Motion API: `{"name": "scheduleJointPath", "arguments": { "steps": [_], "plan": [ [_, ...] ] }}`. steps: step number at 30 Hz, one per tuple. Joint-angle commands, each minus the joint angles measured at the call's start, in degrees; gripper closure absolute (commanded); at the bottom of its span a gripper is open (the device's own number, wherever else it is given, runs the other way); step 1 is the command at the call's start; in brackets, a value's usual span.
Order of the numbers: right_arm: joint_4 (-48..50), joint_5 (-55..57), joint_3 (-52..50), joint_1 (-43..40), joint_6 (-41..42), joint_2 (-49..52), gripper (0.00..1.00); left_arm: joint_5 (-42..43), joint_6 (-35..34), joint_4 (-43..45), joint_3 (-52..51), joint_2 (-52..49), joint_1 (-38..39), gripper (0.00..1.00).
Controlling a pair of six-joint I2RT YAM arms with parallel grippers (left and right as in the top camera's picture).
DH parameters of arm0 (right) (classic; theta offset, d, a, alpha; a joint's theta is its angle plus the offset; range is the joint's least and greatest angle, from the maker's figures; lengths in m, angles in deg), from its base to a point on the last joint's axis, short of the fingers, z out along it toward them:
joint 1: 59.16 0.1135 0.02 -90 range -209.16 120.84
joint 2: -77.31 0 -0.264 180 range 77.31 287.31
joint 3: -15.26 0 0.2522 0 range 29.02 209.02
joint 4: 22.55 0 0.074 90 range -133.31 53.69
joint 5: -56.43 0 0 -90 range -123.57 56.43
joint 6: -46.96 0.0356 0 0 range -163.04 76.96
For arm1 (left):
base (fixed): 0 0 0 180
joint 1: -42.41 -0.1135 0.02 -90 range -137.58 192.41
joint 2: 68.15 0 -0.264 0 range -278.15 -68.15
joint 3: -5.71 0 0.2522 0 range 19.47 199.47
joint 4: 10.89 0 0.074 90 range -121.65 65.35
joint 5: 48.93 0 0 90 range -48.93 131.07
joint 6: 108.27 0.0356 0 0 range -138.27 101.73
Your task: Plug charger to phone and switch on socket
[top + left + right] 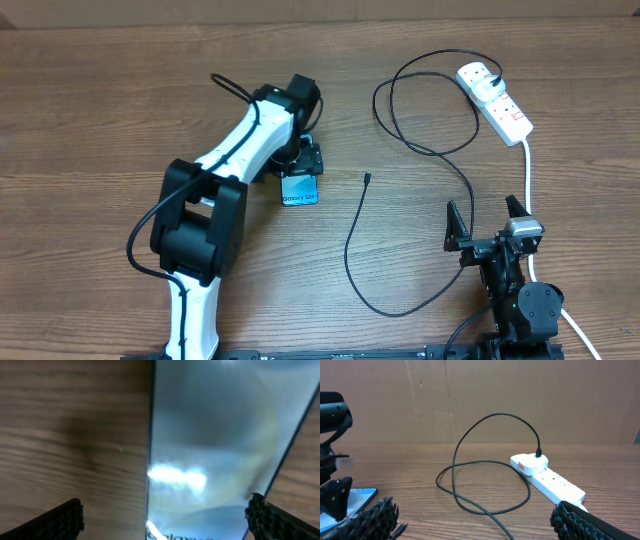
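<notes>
The phone [300, 190] lies flat on the table, its blue screen showing below my left gripper [303, 168]. In the left wrist view the screen [215, 450] lies between the wide-open fingers [65, 520], close to the right-hand one. The charger [395, 260] is a thin black cable looping from the white socket [495, 100] to its connector tip [367, 178], which lies loose right of the phone. My right gripper [487, 222] stands open and empty at the front right. Its wrist view shows the socket [547, 477], the cable loops [485, 467] and the tip [397, 530].
The socket's thick white cord [527, 170] runs down the right side past my right arm. A brown cardboard wall [520, 395] stands behind the table. Bare wood lies between the phone and the cable loop.
</notes>
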Motion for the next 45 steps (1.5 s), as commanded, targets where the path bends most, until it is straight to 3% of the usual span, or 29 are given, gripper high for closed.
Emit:
{"name": "scheduleJointPath", "arguments": {
  "steps": [1, 9, 26, 45],
  "plan": [
    [0.3, 0.1, -0.6, 0.3, 0.2, -0.6, 0.0, -0.1, -0.6, 1.0, 0.1, -0.2, -0.4, 0.0],
    [0.3, 0.1, -0.6, 0.3, 0.2, -0.6, 0.0, 5.5, 5.3, 4.0, 0.1, -0.2, -0.3, 0.01],
    [0.3, 0.1, -0.6, 0.3, 0.2, -0.6, 0.0, -2.4, -1.4, 5.3, 0.1, -0.2, 2.3, 0.0],
    [0.3, 0.1, -0.6, 0.3, 0.2, -0.6, 0.0, -2.9, -1.3, 6.1, -0.1, -0.2, 2.2, 0.0]
  ]
}}
